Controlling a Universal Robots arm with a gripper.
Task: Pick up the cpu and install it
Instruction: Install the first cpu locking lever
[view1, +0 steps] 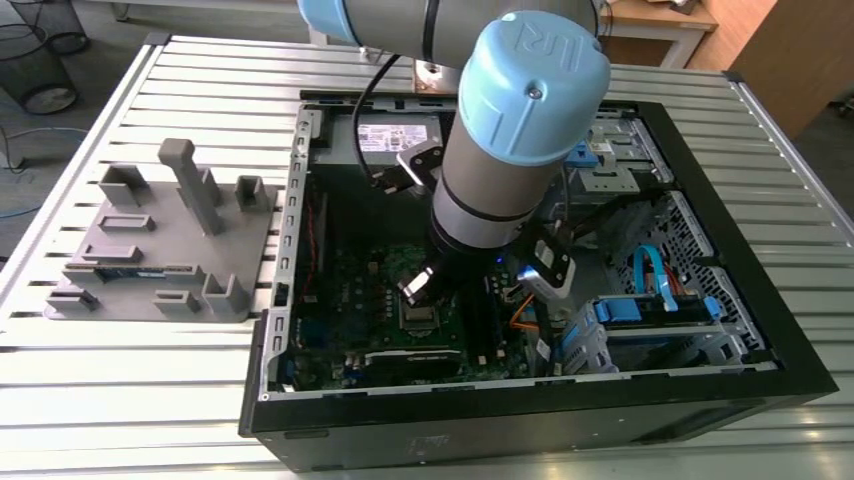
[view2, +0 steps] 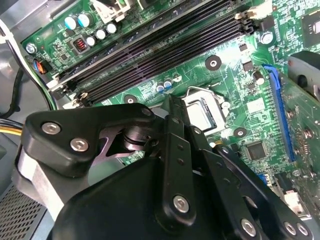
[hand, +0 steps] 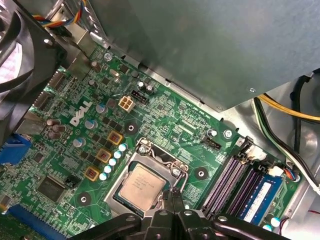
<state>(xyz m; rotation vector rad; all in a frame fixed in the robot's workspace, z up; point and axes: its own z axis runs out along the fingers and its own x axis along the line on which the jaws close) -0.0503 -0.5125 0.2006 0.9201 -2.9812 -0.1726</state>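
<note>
Cpu (hand: 142, 187) is seen already seated flat in the socket (hand: 159, 154), while the gripper (hand: 171, 195), clenched and empty, is held just beside it; latching cannot be judged.

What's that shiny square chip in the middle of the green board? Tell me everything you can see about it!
The cpu is a small, flat square with a silvery metal top that has faint print on it. It lies flat inside the silver-framed socket on the green motherboard, with the frame around its edges. The end effector hangs by one edge, shut and holding nothing. I cannot tell whether it touches the chip.
</note>
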